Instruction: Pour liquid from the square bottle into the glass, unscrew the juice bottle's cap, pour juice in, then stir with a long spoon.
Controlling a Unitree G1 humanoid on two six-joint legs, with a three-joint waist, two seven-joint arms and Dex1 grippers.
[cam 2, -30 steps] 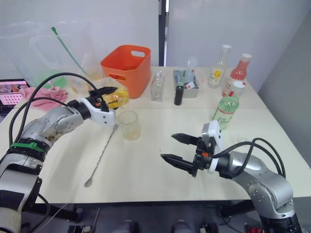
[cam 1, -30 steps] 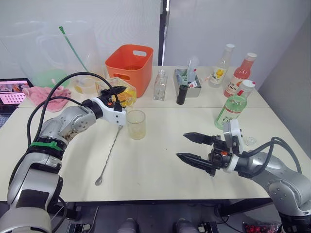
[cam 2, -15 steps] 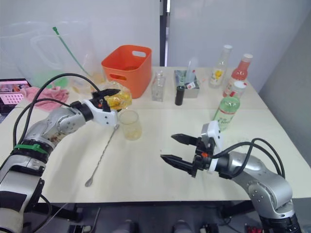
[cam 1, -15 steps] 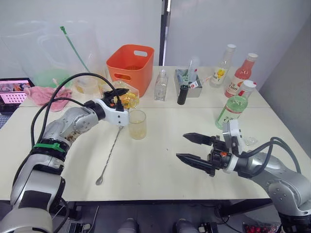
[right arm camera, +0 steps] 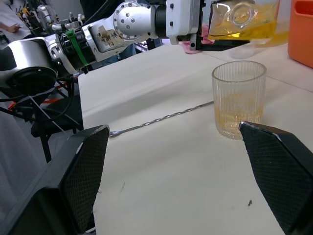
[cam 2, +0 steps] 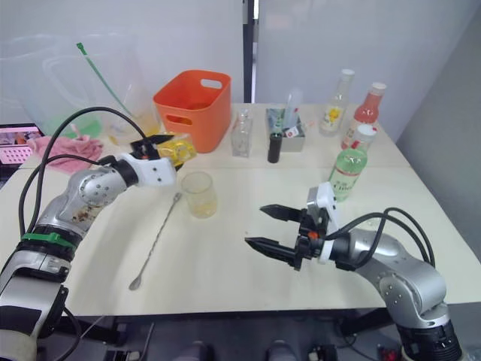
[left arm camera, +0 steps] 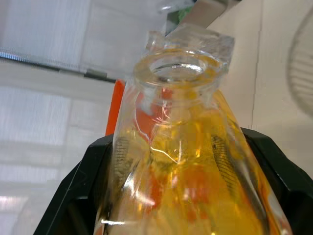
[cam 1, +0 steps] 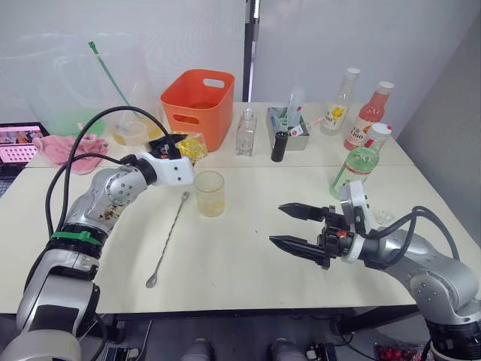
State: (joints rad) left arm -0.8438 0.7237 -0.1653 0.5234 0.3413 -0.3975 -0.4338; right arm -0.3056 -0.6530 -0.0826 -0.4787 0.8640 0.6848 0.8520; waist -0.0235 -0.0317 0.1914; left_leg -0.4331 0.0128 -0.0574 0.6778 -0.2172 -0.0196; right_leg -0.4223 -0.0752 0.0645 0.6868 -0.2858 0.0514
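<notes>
At centre left of the head view, the left gripper is clenched on the square bottle, held tipped on its side above the table, just behind and to the left of the glass; the left wrist view shows both black fingers pressed against the bottle's yellow-filled body. The glass holds a shallow layer of yellow liquid. Risk: the open neck is not over the glass rim, so any further tilt would likely spill onto the table; a slip on the smooth faceted glass is also possible. The long spoon lies diagonally beside the glass, and a careless sweep could knock it. At lower right, the right gripper hovers with fingers spread wide, holding nothing. Behind it at right stands the juice bottle, its cap on; it sits near the right arm and could be toppled. Its label is not readable here, and the pink-red bottle shows digits that cannot be made out with confidence.
</notes>
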